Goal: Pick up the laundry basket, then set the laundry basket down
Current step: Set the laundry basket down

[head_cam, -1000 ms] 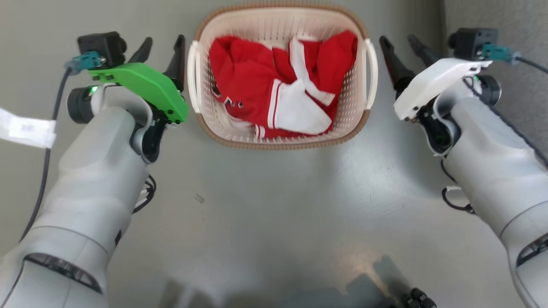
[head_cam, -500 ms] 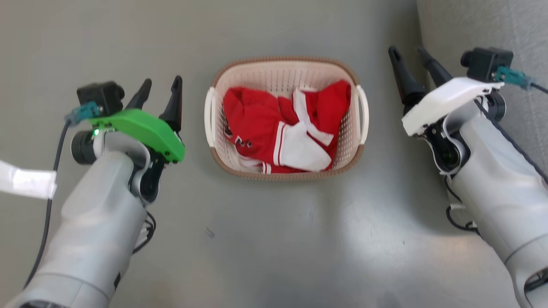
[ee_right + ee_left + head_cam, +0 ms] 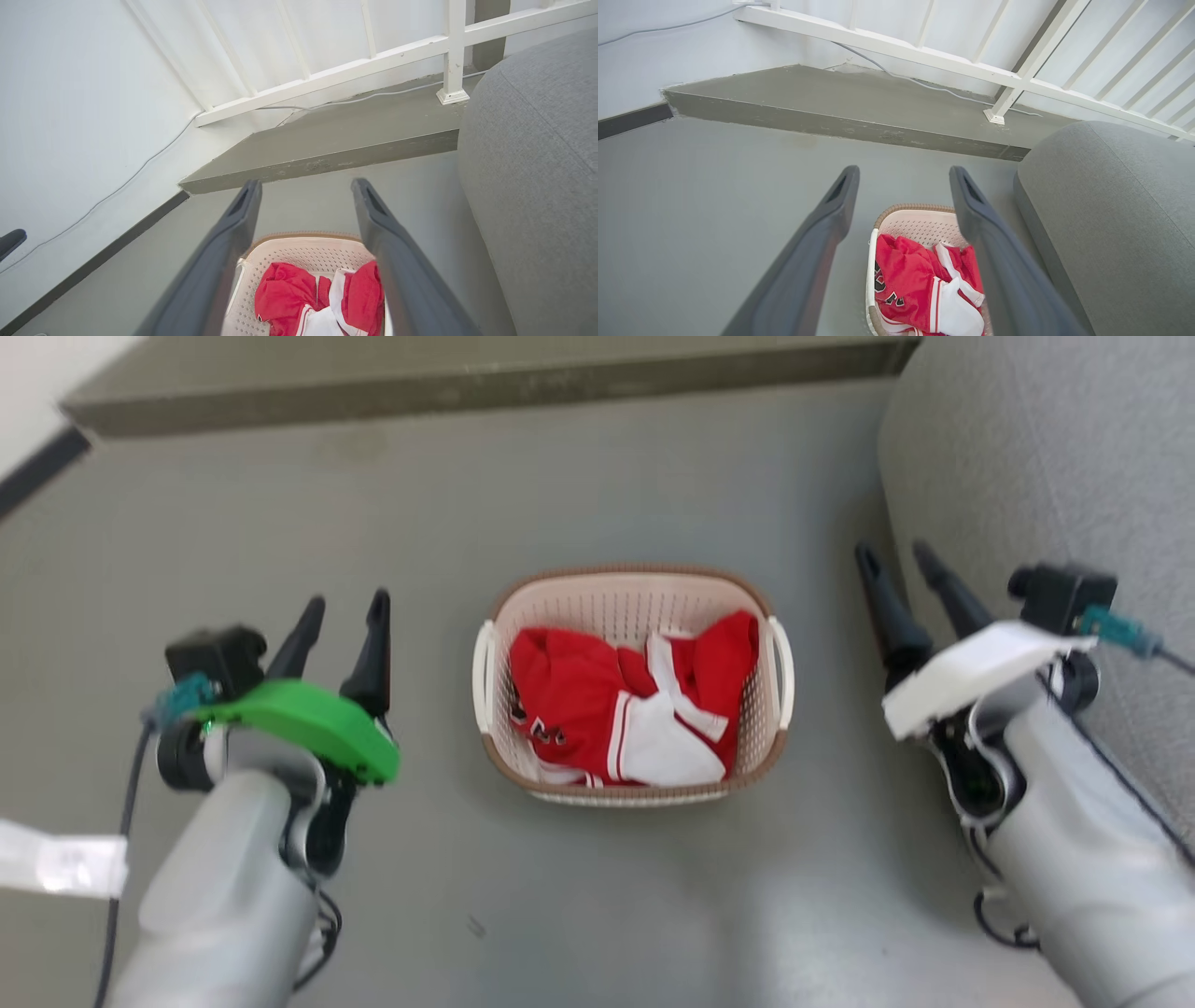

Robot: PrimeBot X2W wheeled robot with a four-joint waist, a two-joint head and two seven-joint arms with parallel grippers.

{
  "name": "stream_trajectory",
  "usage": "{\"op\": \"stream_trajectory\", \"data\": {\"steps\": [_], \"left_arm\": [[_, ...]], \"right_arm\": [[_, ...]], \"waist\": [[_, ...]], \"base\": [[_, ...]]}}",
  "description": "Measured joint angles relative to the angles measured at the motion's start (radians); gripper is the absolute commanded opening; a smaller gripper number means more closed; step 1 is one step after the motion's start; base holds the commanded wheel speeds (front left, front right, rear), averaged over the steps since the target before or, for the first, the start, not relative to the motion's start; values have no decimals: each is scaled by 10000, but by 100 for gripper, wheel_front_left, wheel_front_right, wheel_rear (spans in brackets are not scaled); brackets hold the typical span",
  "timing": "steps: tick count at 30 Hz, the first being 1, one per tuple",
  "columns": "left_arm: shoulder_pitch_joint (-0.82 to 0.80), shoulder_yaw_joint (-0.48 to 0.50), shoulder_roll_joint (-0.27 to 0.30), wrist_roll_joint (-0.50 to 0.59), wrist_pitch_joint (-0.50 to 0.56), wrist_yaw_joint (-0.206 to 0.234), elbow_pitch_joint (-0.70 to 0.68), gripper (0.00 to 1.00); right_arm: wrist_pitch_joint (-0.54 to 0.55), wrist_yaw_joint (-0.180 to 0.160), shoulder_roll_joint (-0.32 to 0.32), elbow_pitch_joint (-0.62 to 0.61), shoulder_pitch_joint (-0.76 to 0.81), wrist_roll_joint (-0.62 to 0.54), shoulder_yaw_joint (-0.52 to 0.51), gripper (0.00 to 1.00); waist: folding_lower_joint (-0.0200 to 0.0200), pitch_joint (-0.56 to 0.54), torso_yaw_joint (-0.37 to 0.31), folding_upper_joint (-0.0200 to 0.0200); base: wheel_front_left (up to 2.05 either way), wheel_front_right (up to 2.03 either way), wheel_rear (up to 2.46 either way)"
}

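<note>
As the head view lifts away, the left claw [image 3: 347,599] and right claw [image 3: 892,551] gape empty, now well clear of the laundry basket [image 3: 616,607] on the floor [image 3: 373,504]. Set-down looks done.

Three cameras look at the laundry basket [image 3: 635,607].
The head camera looks down at it from high up. Each wrist camera sits lower, off to one side, and looks along its jaws past it to the step [image 3: 840,100]. All three also see the grey sofa [image 3: 1046,476].
</note>
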Motion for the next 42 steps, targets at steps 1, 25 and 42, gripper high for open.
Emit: {"op": "stream_trajectory", "data": {"steps": [1,25,42], "left_arm": [[190,73,-13,140,-2,0,-132,100],[3587,1392,-251,2073,-2,173,-2579,100],[4436,1741,-512,2661,-2,61,-3375,100]], "right_arm": [[0,0,25,-109,192,-65,-75,100],[0,-353,261,-1990,2950,-1342,-1319,100],[0,-345,583,-2495,3806,-1852,-1511,100]], "waist": [[0,-131,10,0],[0,-2290,252,0],[0,-2466,189,0]], "base": [[0,0,0],[0,0,0],[0,0,0]]}}
